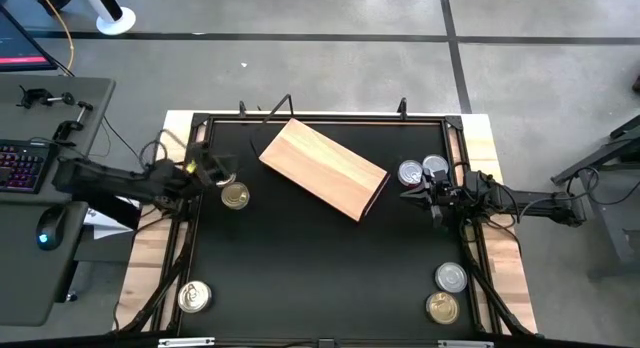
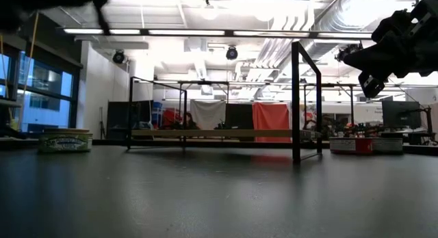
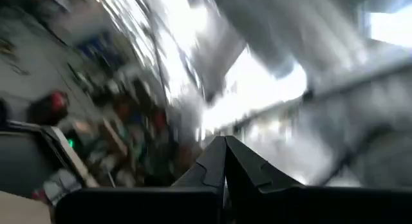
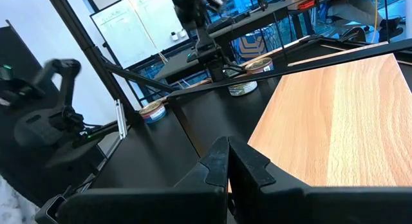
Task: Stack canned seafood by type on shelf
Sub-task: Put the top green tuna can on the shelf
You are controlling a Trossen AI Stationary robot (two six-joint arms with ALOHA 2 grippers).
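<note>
The shelf, a light wooden board (image 1: 323,168), lies flat and askew on the black table's far middle; it also fills the right part of the right wrist view (image 4: 335,121). A gold-lidded tin (image 1: 235,196) rests on the table just beside my left gripper (image 1: 222,175), which is shut and raised, its fingers closed on nothing (image 3: 225,156). Two silver tins (image 1: 422,170) stand side by side next to my right gripper (image 1: 408,195), which is shut, level and pointing at the board (image 4: 227,153). Another tin (image 1: 193,296) sits near left; a silver tin (image 1: 451,278) and a gold one (image 1: 442,307) sit near right.
A black metal frame (image 1: 320,116) rims the table; the uprights in the low view are the shelf's own black end frames. Cables run along the left and right edges. A desk with keyboard and mouse (image 1: 30,168) stands beyond the left edge. Bare black tabletop (image 1: 320,278) spans the near middle.
</note>
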